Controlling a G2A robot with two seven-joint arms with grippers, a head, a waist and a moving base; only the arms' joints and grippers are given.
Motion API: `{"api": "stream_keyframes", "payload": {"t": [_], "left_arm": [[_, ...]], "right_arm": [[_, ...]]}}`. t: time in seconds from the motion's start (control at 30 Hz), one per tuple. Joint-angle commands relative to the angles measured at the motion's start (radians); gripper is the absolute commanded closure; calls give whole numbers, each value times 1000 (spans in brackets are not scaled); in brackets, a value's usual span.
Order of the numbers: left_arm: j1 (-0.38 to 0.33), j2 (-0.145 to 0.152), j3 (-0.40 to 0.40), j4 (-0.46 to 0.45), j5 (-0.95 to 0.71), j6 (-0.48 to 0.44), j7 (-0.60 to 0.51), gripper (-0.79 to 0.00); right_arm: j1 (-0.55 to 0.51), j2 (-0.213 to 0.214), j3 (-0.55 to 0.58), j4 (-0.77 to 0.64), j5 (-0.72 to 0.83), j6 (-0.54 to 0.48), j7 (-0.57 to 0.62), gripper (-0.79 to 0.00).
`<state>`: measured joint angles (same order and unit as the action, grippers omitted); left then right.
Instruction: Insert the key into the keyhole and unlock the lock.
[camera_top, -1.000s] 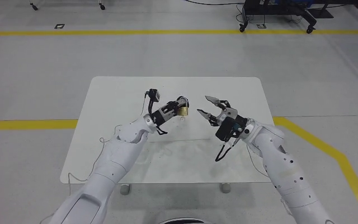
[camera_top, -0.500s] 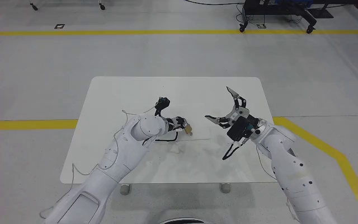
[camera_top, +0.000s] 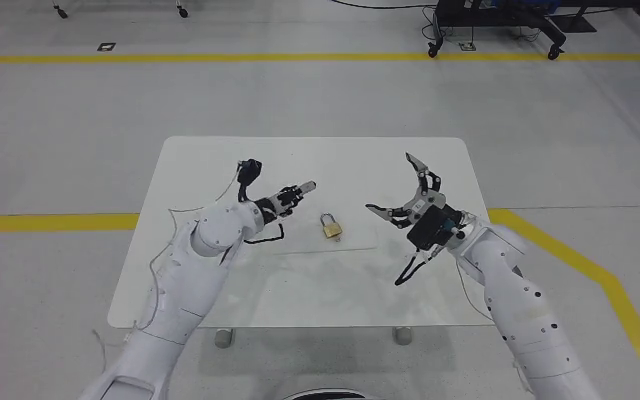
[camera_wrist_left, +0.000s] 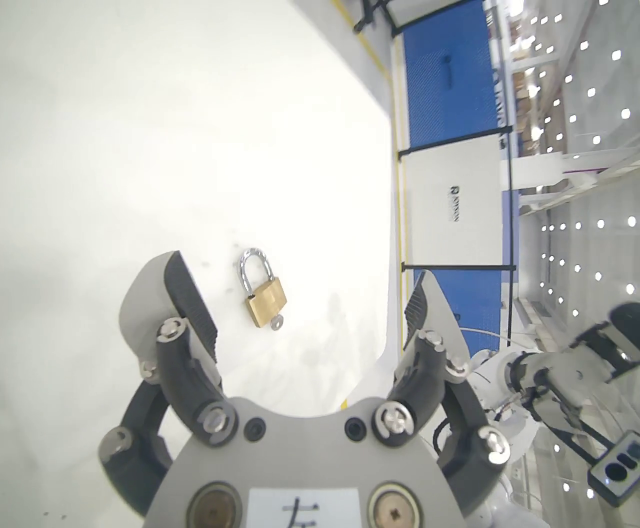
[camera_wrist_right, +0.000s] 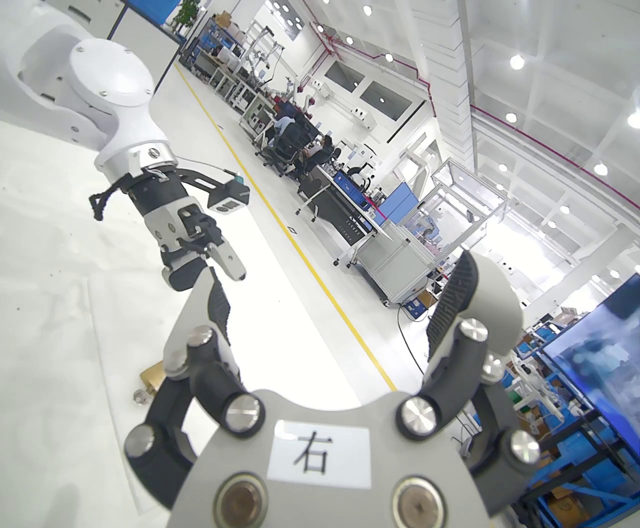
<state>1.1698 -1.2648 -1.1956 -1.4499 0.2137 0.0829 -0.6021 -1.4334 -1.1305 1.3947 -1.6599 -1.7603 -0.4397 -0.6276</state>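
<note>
Roughly at the middle of the white table (camera_top: 200, 200) lies a small brass padlock (camera_top: 329, 226) (camera_wrist_left: 265, 297) with a silver shackle, a small silver key (camera_wrist_left: 275, 324) at its base. The left pincer (camera_top: 300, 192) (camera_wrist_left: 300, 280) hangs near it, spread wide and empty. The right pincer (camera_top: 392, 185) (camera_wrist_right: 340, 280), likewise wide, is on the other side.

I list: right gripper (camera_wrist_right: 340, 305), jaws wide apart; left gripper (camera_wrist_right: 225, 263) beyond; brass lock (camera_wrist_right: 151, 373), key (camera_wrist_right: 141, 396) just beside, on table (camera_wrist_right: 50, 325).

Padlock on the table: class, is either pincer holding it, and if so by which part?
Neither. The padlock lies free on the table, between the open left pincer and the open right pincer; nothing is held.
</note>
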Motion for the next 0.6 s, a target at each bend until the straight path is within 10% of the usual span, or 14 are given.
{"api": "stream_keyframes", "payload": {"t": [0.0,0.17,0.57], "left_arm": [[101,21,-90,-123,68,-61,58,-785],[258,45,-208,-341,275,-61,238,-785],[267,45,-212,-351,280,-60,246,-785]], "right_arm": [[1,-2,21,31,98,6,-22,-785],[-43,1,97,43,250,8,-136,-785],[-43,1,97,43,250,8,-135,-785]]}}
